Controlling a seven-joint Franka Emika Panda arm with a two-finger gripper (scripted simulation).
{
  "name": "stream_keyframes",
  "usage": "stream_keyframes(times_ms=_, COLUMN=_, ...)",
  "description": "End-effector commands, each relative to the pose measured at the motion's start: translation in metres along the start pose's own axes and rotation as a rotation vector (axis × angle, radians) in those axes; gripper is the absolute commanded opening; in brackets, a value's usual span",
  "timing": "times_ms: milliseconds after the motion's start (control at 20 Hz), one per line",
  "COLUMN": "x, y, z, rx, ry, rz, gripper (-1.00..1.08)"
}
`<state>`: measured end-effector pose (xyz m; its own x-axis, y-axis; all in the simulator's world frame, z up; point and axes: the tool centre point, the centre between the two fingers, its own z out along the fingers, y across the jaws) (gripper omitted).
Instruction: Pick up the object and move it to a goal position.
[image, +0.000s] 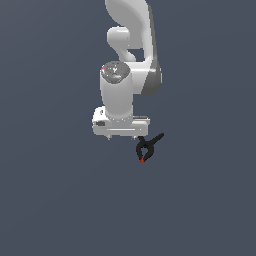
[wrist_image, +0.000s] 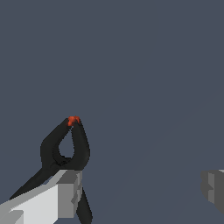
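Note:
The object is a small black spring clamp with a red jaw tip, lying on the dark grey floor just below the white hand, toward the exterior view's right. In the wrist view the clamp shows its loop and red tip, and one grey finger covers part of its handles. The other finger stands far off at the frame's edge. My gripper is open, and the wide gap between the fingers holds nothing. The clamp sits at one finger, not inside the gap. In the exterior view the gripper hangs low under the arm.
The white arm rises behind the hand in the exterior view. A plain dark grey floor lies all around. No goal marker shows.

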<state>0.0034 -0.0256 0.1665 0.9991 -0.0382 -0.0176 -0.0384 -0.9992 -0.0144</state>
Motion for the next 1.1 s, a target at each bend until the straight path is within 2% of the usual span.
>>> stream_keyframes(times_ms=0, x=0.0, y=0.0, z=0.0, rx=0.0, ry=0.0, rz=0.0, gripper=0.28)
stream_keyframes(times_ms=400, x=0.001, y=0.013, z=0.006, rx=-0.005, ry=-0.003, rz=0.009, gripper=0.28)
stream_keyframes(times_ms=1050, x=-0.003, y=-0.002, z=0.016, rx=-0.033, ry=0.003, rz=0.069, gripper=0.28)
